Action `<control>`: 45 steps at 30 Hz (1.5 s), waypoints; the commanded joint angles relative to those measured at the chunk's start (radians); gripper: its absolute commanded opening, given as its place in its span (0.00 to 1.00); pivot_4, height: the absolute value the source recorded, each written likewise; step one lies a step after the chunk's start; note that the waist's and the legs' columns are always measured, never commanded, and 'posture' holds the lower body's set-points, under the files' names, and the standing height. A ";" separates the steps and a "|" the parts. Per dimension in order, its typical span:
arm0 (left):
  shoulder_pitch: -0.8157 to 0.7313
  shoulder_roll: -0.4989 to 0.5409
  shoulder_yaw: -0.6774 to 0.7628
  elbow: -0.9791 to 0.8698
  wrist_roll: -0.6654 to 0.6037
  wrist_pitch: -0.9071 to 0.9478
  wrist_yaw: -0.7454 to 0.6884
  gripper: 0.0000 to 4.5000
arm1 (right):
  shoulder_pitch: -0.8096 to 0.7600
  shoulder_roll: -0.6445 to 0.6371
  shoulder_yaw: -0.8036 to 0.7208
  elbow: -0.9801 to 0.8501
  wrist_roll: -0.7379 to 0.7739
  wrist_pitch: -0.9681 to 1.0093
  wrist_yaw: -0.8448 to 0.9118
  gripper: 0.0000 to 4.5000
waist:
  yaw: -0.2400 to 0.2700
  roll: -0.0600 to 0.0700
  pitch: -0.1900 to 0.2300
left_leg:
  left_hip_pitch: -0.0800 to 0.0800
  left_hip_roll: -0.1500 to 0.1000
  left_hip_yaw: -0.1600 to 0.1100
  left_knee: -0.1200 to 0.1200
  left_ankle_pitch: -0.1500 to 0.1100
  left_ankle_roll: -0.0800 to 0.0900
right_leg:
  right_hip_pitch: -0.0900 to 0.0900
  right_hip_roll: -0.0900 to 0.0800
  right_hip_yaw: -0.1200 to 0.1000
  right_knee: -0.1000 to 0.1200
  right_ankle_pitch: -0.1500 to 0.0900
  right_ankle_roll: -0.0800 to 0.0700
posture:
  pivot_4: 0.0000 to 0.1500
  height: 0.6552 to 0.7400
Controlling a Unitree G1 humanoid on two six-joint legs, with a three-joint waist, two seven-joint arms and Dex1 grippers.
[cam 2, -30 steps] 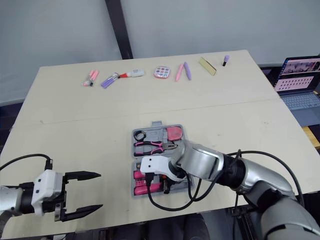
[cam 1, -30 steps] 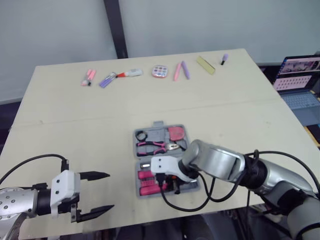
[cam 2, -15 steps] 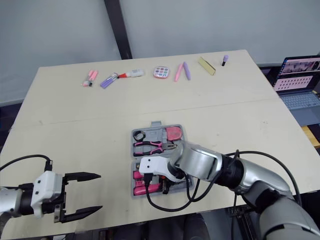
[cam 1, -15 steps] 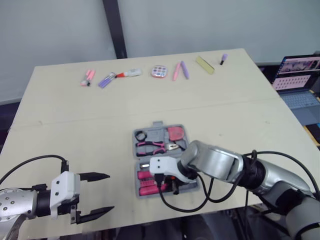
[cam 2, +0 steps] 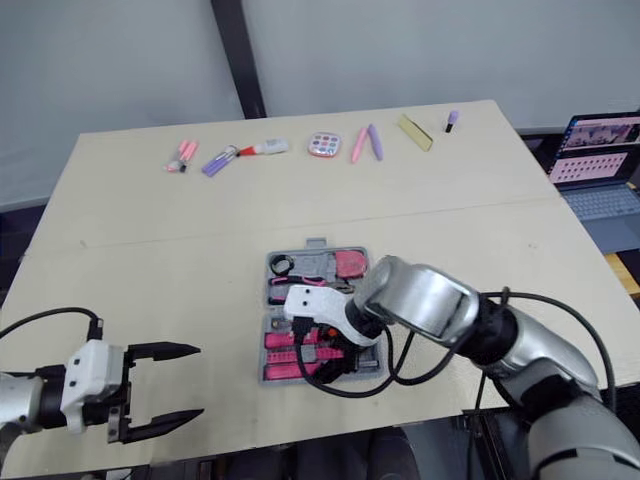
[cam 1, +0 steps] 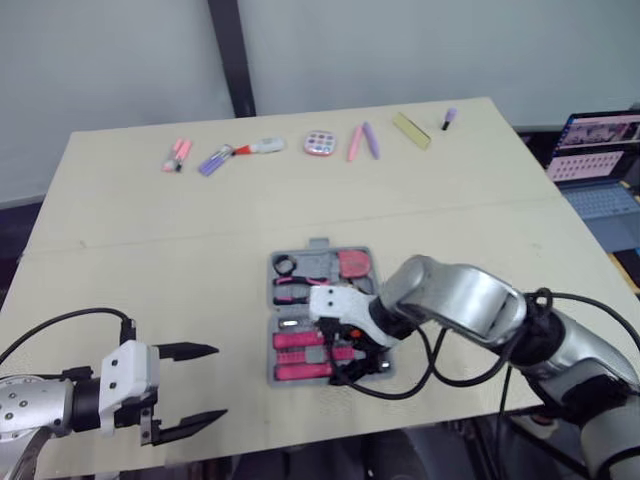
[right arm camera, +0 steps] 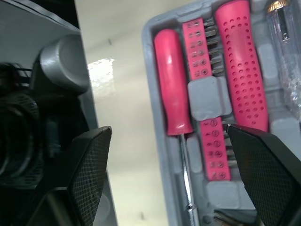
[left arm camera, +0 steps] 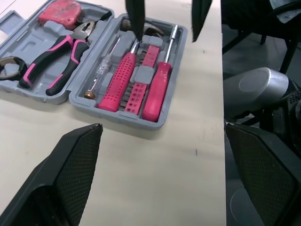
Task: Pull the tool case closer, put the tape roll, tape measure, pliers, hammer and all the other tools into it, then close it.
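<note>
Left wrist view, what have we got?

The tool case (left arm camera: pixel 120 121) lies wide open, both halves flat on the worktop (left arm camera: pixel 155 188). One half holds the red tape measure (left arm camera: pixel 59 10), the pliers (left arm camera: pixel 61 59) with pink-and-black handles, and the tape roll (left arm camera: pixel 5 70), partly cut off. The other holds the hammer (left arm camera: pixel 120 77) with its pink dotted grip, a clear-handled screwdriver (left arm camera: pixel 101 70), a pink bit strip (left arm camera: pixel 141 82) and a pink-handled driver (left arm camera: pixel 157 89).

And the right gripper (right arm camera: pixel 168 128)?

It hangs over that second half, fingers spread wide. From its own wrist they straddle the driver and the bit strip. Whether a tip touches the hammer's head end, I cannot tell.

Where's the case on the worktop?

The eye views put it in the middle, close to the near edge. The left gripper (cam 1: pixel 218 382) hovers at the near left corner, well apart from the case, fingers open and holding nothing.

Anything else out there?

A row of pens and markers (cam 1: pixel 215 158) along the far edge, and a laptop (cam 1: pixel 600 150) off to the right.
</note>
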 commanded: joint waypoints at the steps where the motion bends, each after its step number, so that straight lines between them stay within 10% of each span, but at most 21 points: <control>1: 0.001 -0.006 0.013 -0.021 -0.019 -0.005 0.008 1.00 | 0.111 -0.043 -0.108 -0.053 0.035 -0.134 0.037 0.72 | 0.000 -0.002 -0.001 | 0.000 0.000 0.000 0.000 0.000 0.000 | 0.000 0.000 0.000 0.000 0.000 0.000 | 1.00 1.00; 8: -0.014 -0.005 0.005 -0.017 -0.019 -0.002 0.015 1.00 | 0.367 -0.064 -0.240 -0.060 0.005 -0.526 0.106 0.01 | -0.001 -0.002 -0.001 | 0.001 0.000 0.002 0.000 0.000 0.000 | 0.000 0.000 0.000 -0.001 0.000 0.000 | 1.00 1.00; 21: -0.004 -0.007 0.019 -0.007 -0.021 -0.015 -0.004 1.00 | 0.515 0.081 -0.181 0.183 -0.204 -0.929 0.127 0.01 | -0.001 -0.003 -0.001 | 0.002 0.000 0.002 0.001 0.000 0.000 | 0.001 0.000 0.000 0.000 0.000 0.000 | 1.00 1.00; 45: 0.031 -0.005 0.035 0.016 -0.014 -0.051 -0.022 1.00 | 0.556 0.170 -0.180 0.409 -0.327 -1.060 0.166 0.01 | -0.002 -0.003 -0.002 | 0.002 0.001 0.002 0.000 0.000 0.000 | 0.001 0.000 0.000 0.000 0.000 0.000 | 1.00 1.00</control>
